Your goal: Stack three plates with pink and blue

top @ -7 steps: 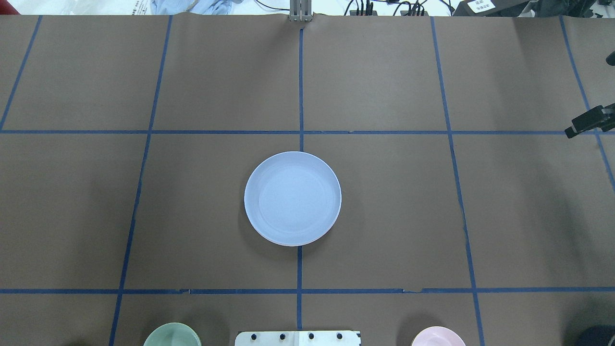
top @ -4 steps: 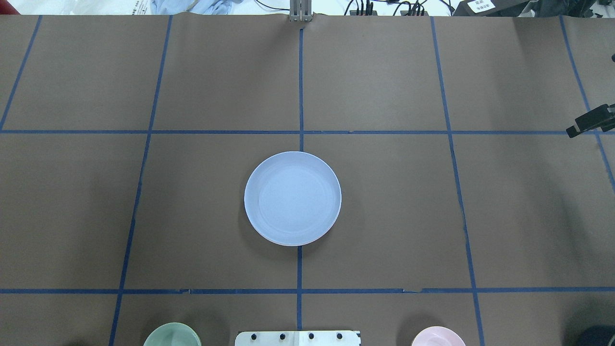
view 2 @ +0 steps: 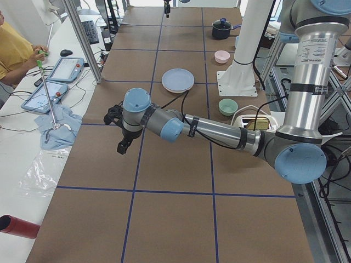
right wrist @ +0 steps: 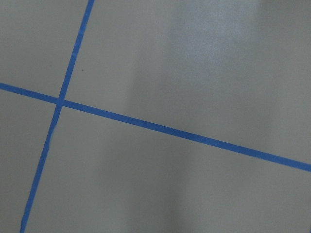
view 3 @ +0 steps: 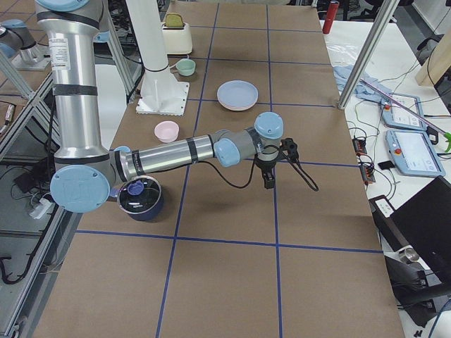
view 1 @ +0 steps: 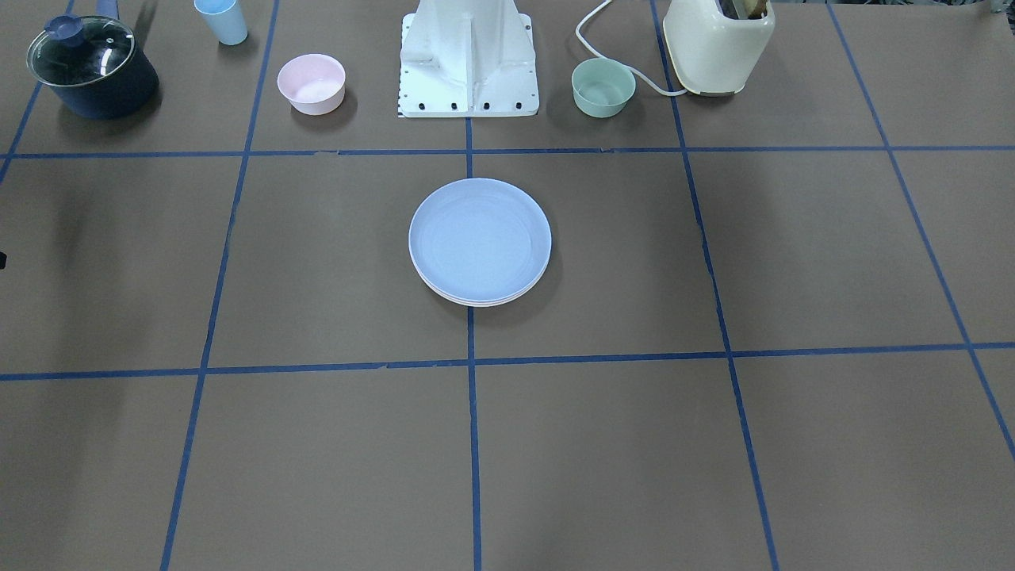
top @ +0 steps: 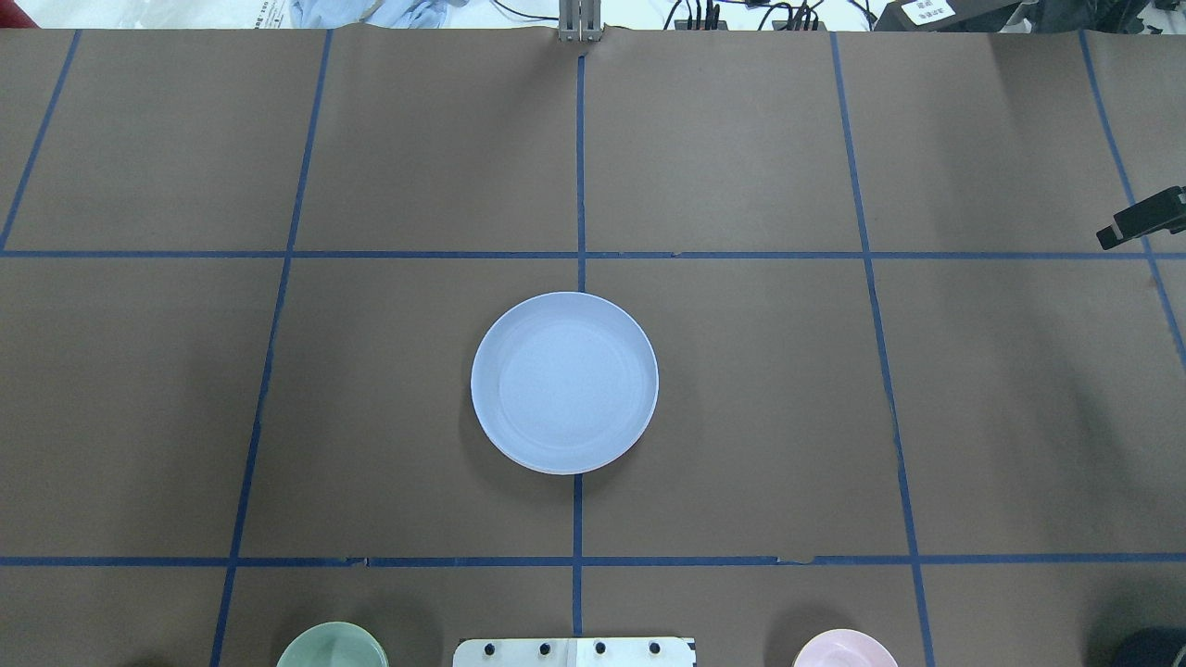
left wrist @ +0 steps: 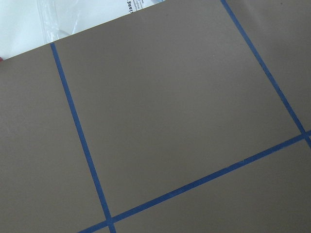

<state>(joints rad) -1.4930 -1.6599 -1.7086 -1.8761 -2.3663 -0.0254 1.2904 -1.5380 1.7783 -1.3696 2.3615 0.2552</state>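
A light blue plate (top: 564, 382) tops a stack midway between the edges of the bench (top: 741, 417). The left gripper (view 2: 121, 148) and right gripper (view 3: 268, 182) hover near opposite ends; I cannot tell whether their jaws are clenched.

Both arms stretch outward, left tool (view 2: 122, 148) and right tool (view 3: 268, 183) pointing down (grip unreadable).

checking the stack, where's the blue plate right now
In the overhead view the blue plate tops the stack at the table's centre, on the middle tape line, ahead of the robot base.
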